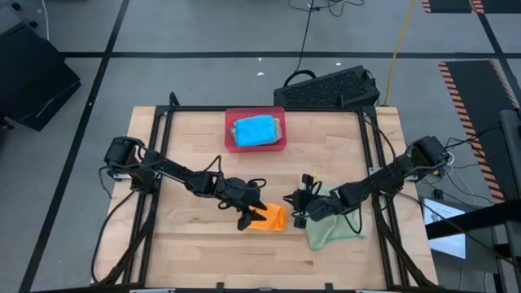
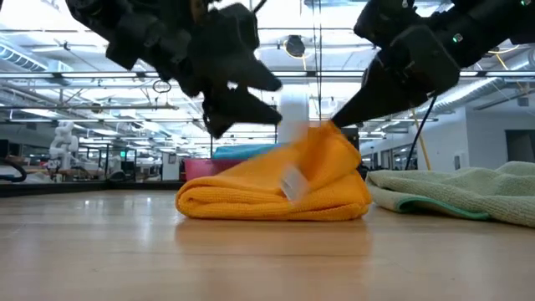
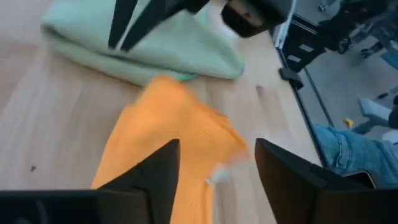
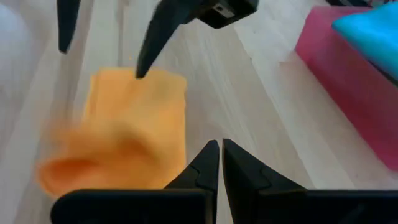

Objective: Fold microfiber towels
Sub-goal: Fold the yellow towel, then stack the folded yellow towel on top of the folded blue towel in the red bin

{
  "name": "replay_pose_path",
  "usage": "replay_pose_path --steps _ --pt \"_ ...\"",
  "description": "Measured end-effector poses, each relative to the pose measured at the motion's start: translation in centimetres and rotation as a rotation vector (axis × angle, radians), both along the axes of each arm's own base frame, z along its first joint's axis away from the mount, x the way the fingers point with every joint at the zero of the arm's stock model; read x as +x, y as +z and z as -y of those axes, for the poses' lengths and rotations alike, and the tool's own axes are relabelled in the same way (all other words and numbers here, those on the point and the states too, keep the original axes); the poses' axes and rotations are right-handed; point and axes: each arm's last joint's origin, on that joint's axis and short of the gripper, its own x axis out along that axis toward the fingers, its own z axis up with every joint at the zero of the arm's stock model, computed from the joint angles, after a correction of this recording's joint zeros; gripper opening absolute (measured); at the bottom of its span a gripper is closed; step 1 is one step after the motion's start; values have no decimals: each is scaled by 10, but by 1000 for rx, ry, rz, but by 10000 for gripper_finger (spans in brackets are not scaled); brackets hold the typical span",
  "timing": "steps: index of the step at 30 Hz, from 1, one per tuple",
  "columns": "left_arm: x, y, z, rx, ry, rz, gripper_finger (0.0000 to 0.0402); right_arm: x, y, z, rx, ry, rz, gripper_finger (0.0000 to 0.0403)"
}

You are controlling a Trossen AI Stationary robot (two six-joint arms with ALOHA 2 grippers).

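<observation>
Soft orange microfiber towel [image 1: 272,218] is seen folded into a low bundle on the wooden desk [image 1: 187,236], near-centre, long axis running left-right. Left gripper [image 1: 254,216] is positioned over its left end, jaws spread open, nothing held. Right gripper [image 1: 297,208] sits just right of it, jaws closed and empty. Left arm is judged nearer. A crumpled pale green microfiber towel [image 1: 334,229] lies to the right; a bright blue folded towel [image 1: 256,130] rests in the pink-red rectangular tray [image 1: 255,115] at the far side.

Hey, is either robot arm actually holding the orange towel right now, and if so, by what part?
Left pincer is open above the orange towel, gripping nothing. Right pincer is shut at the towel's raised edge, but no cloth is pinched.
</observation>
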Motion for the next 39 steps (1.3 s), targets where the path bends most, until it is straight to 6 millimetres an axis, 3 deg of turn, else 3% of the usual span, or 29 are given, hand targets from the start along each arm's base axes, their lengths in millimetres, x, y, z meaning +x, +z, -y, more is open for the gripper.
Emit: replay_pose_path --steps 7,12,16,20,24,31,35,39 --pt "-9 23 -4 73 -17 58 226 7 10 -3 10 29 110 13" --pt "-19 17 -3 210 76 -52 204 17 14 -5 137 153 200 13" --pt "-23 11 0 248 148 -115 182 29 -7 -6 208 218 190 13" --pt "-31 5 17 264 88 -122 180 35 -41 -9 268 231 114 13" --pt "-44 2 47 430 10 -59 200 35 -72 -9 305 199 20 13" --pt "-55 -10 85 701 -13 52 274 36 -78 -10 343 205 12 13" --pt "-48 -29 89 780 -60 68 303 37 -73 -7 357 197 20 13" --pt "-41 -50 82 844 -80 8 298 37 -65 -7 361 201 37 13"
